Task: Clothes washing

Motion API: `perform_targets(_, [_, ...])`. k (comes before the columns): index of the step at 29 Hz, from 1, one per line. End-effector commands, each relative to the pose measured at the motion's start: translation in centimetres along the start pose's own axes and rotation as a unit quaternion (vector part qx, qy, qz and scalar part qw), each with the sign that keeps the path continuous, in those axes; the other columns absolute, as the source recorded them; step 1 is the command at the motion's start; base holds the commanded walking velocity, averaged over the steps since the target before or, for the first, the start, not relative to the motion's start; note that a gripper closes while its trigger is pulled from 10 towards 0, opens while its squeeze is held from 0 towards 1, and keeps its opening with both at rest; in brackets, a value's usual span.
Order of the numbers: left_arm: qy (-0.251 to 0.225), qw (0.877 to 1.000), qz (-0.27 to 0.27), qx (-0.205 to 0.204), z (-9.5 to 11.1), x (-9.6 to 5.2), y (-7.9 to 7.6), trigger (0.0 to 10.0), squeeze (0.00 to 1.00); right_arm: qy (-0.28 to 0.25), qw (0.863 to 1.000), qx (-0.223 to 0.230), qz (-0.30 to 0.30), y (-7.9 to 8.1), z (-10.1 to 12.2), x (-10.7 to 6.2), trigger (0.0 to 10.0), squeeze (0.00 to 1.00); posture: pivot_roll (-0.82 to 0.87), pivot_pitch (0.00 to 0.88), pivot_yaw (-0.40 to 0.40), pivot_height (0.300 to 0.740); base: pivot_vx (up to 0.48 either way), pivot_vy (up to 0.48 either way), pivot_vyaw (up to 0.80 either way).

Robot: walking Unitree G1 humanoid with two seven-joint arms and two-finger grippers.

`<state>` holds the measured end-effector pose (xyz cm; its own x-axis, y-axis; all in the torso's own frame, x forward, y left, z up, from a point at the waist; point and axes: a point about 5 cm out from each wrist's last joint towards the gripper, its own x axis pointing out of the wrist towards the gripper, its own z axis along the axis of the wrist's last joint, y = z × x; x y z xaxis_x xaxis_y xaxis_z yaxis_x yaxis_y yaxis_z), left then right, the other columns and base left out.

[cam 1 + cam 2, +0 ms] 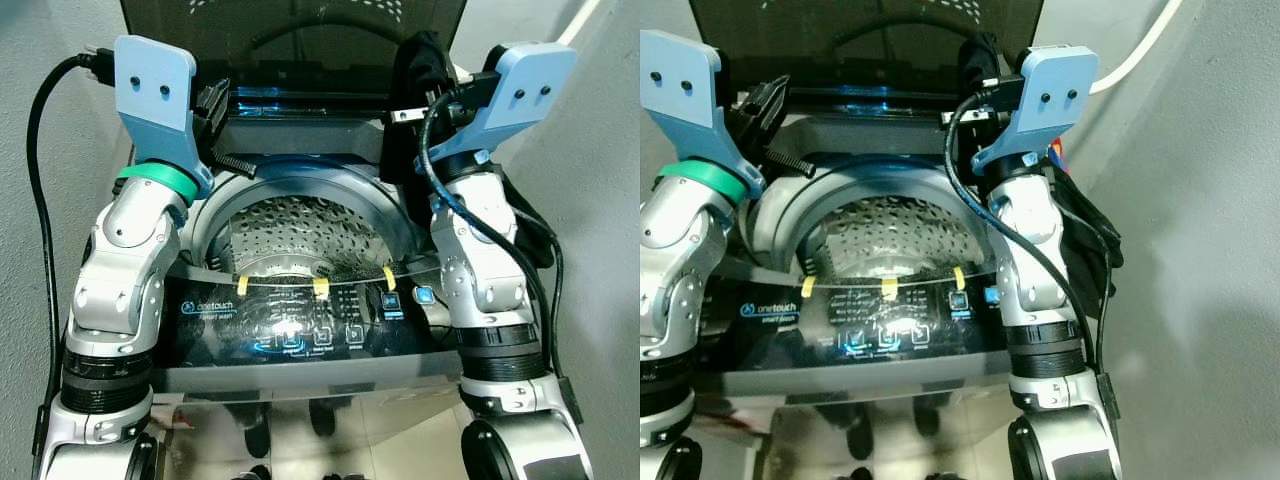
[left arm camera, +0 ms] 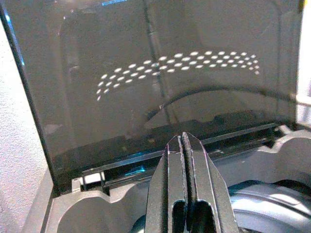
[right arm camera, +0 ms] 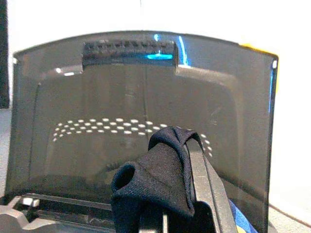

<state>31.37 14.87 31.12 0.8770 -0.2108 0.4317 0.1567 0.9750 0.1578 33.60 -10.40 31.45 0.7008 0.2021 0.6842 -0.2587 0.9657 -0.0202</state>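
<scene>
At the open top-loader: a G1 stands close against the machine, both arms raised over its rim.

Washing machine (image 1: 300,340): a top-loading unit seen from above, its lit control panel (image 1: 300,325) along the near edge, three yellow tape tabs along that panel's upper edge.

Lid (image 3: 141,111): a dark tinted panel standing upright at the back, bearing a curved row of bright dots.

Drum (image 1: 295,235): perforated steel, open to the camera; the visible part holds no laundry, though the near wall and floor are hidden behind the panel.

Garment (image 3: 155,189): dark navy cloth, bunched and draped over the right gripper's fingers. It hangs from there down the machine's right flank, outside the tub, running roughly vertically.

Right gripper (image 3: 187,213): raised at the machine's back right corner, pinching the dark cloth, which hides most of the fingers.

Left gripper (image 2: 183,189): fingers pressed together on nothing, held at the back left of the rim and pointed toward the lid.

Key relation: the drum mouth lies toward the robot's left and below the held garment, so the right arm is the nearer one. By my reading the cloth must travel inward over the rim before release, or the trailing length could snag outside.
</scene>
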Motion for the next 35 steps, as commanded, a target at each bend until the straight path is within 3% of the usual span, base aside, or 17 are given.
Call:
perform_targets(1, [0.002, 0.999, -0.043, -0.017, 0.1, -0.3, -0.6, 10.0, 0.0, -0.008, 1.0, -0.006, 0.011, 0.0, 0.3, 0.0, 10.0, 0.0, 0.06, 0.047, -0.005, 0.74, 0.0, 0.0, 0.0])
perform_targets(6, [-0.01, 0.995, -0.102, -0.007, 0.7, -0.8, -0.8, 10.0, 0.0, -0.008, 0.999, -0.015, 0.033, 0.3, 0.4, 0.1, 10.0, 0.0, 0.06, 0.051, -0.006, 0.74, 0.0, 0.0, 0.0])
perform_targets(8, [-0.015, 0.982, -0.187, -0.004, 1.5, -2.1, -0.7, 10.0, 0.0, -0.019, 0.998, -0.017, 0.052, 0.1, 1.1, 0.7, 10.0, 0.0, 0.06, 0.055, -0.007, 0.74, 0.0, 0.0, 0.0])
perform_targets(9, [-0.015, 0.982, -0.187, -0.004, 1.5, -2.1, -0.7, 10.0, 0.0, -0.019, 0.998, -0.017, 0.052, 0.1, 1.1, 0.7, 10.0, 0.0, 0.06, 0.055, -0.007, 0.74, 0.0, 0.0, 0.0])
perform_targets(11, [-0.005, 0.964, -0.266, -0.01, 2.0, -3.7, -0.9, 10.0, 0.0, -0.035, 0.997, -0.01, 0.061, -0.3, 2.1, 1.7, 10.0, 0.0, 0.06, 0.058, -0.006, 0.74, 0.0, 0.0, 0.0])
perform_targets(13, [0.002, 0.956, -0.294, -0.014, 2.0, -4.4, -1.0, 10.0, 0.0, -0.042, 0.997, -0.006, 0.062, -0.5, 2.5, 2.2, 10.0, 0.0, 0.06, 0.058, -0.006, 0.74, 0.0, 0.0, 0.0])
perform_targets(15, [0.028, 0.935, -0.352, -0.028, 1.5, -6.0, -1.4, 10.0, 0.0, -0.07, 0.997, 0.013, 0.04, -1.4, 4.0, 3.6, 10.0, 0.0, 0.07, 0.065, -0.008, 0.74, 0.0, 0.0, 0.0])
perform_targets(16, [0.028, 0.935, -0.352, -0.028, 1.5, -6.0, -1.4, 10.0, 0.0, -0.07, 0.997, 0.013, 0.04, -1.4, 4.0, 3.6, 10.0, 0.0, 0.07, 0.065, -0.008, 0.74, 0.0, 0.0, 0.0])
perform_targets(19, [0.062, 0.915, -0.396, -0.049, 0.0, -7.0, -2.6, 10.0, 0.0, -0.118, 0.99, 0.076, 0.024, -2.2, 6.8, 5.1, 10.0, 0.0, 0.07, 0.069, -0.008, 0.74, 0.0, 0.0, 0.0])
perform_targets(22, [0.065, 0.914, -0.398, -0.049, -0.4, -6.8, -2.9, 10.0, 0.0, -0.129, 0.986, 0.097, 0.033, -2.2, 7.5, 5.2, 10.0, 0.0, 0.06, 0.071, -0.007, 0.74, 0.0, 0.0, 0.0])
perform_targets(25, [0.06, 0.917, -0.389, -0.065, -1.5, -4.3, -3.0, 10.0, 0.0, -0.148, 0.961, 0.175, 0.154, -0.6, 10.0, 4.5, 10.0, 0.0, 0.04, 0.075, -0.002, 0.74, 0.0, 0.0, 0.0])
perform_targets(29, [0.045, 0.903, -0.416, -0.098, -1.5, -2.1, -3.2, 10.0, 0.0, -0.146, 0.92, 0.245, 0.268, 1.1, 11.1, 3.0, 10.0, 0.0, 0.03, 0.078, 0.001, 0.74, 0.0, 0.0, 0.0])
perform_targets(30, [0.045, 0.903, -0.416, -0.098, -1.5, -2.1, -3.2, 10.0, 0.0, -0.146, 0.92, 0.245, 0.268, 1.1, 11.1, 3.0, 10.0, 0.0, 0.03, 0.078, 0.001, 0.74, 0.0, 0.0, 0.0])
perform_targets(31, [0.04, 0.898, -0.425, -0.104, -1.4, -1.7, -3.3, 10.0, 0.0, -0.144, 0.907, 0.265, 0.295, 1.5, 11.3, 2.5, 10.0, 0.0, 0.02, 0.078, 0.001, 0.74, 0.0, 0.0, 0.0])
perform_targets(32, [0.04, 0.898, -0.425, -0.104, -1.4, -1.7, -3.3, 10.0, 0.0, -0.144, 0.907, 0.265, 0.295, 1.5, 11.3, 2.5, 10.0, 0.0, 0.02, 0.078, 0.001, 0.74, 0.0, 0.0, 0.0])
perform_targets(34, [0.035, 0.882, -0.448, -0.141, -1.2, -0.8, -3.9, 10.0, 0.0, -0.14, 0.871, 0.317, 0.349, 2.6, 11.8, 1.6, 10.0, 0.0, 0.02, 0.081, 0.003, 0.74, 0.0, 0.0, 0.0])
perform_targets(35, [0.035, 0.882, -0.448, -0.141, -1.2, -0.8, -3.9, 10.0, 0.0, -0.14, 0.871, 0.317, 0.349, 2.6, 11.8, 1.6, 10.0, 0.0, 0.02, 0.081, 0.003, 0.74, 0.0, 0.0, 0.0])
